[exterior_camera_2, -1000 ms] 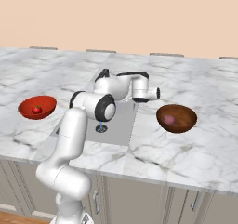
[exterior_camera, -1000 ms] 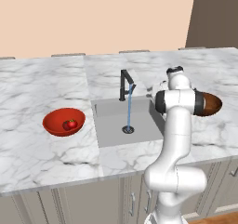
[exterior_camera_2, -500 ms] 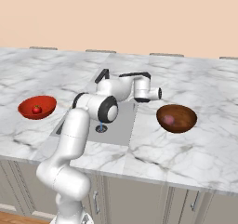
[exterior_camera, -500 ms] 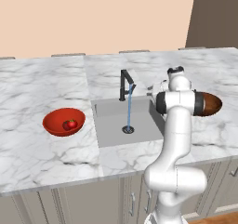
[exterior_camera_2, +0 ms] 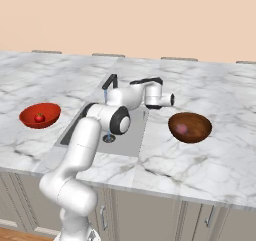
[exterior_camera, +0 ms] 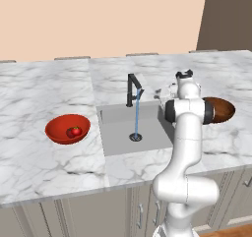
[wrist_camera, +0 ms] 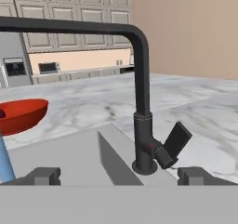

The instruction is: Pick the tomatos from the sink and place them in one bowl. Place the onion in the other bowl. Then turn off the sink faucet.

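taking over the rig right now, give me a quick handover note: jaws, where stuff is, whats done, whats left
Gripper: jaws open, holding nothing, pointed at the base and angled handle of the sink faucet from close by, not touching it.
Tomatoes: a red one with a green top lies in the red bowl; a second cannot be made out.
Onion: in the dark brown bowl, right of the sink.
Done: onion placed, the sink basin looks emptied.
Left: water is running into the drain; the faucet needs turning off.
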Available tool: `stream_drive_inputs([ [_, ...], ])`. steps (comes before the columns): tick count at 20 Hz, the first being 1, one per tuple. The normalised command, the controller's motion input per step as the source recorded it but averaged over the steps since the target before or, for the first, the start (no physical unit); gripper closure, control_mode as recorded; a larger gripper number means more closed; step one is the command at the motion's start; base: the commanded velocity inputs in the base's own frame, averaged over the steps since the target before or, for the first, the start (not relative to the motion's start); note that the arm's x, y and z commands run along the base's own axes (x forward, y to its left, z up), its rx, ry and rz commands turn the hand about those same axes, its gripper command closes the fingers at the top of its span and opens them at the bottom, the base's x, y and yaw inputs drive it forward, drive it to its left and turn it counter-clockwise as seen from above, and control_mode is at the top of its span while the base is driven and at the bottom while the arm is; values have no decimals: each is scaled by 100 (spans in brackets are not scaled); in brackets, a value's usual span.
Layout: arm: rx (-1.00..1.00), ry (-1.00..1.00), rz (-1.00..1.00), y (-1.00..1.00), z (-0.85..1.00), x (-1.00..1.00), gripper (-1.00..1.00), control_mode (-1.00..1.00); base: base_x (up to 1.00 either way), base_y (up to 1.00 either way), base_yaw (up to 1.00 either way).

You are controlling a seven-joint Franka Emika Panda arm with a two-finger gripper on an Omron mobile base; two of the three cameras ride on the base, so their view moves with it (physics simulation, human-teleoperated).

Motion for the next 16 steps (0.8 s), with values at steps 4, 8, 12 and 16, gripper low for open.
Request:
stream_drive_inputs([
  [4,0,0,-11,37,0,22,-100,-100,0,0,0],
  [8,0,1,-3,15,0,13,-100,-100,0,0,0],
  [12,0,2,-4,0,0,13,-100,-100,0,0,0],
  [16,0,1,-2,0,-2,22,-100,-100,0,0,0],
])
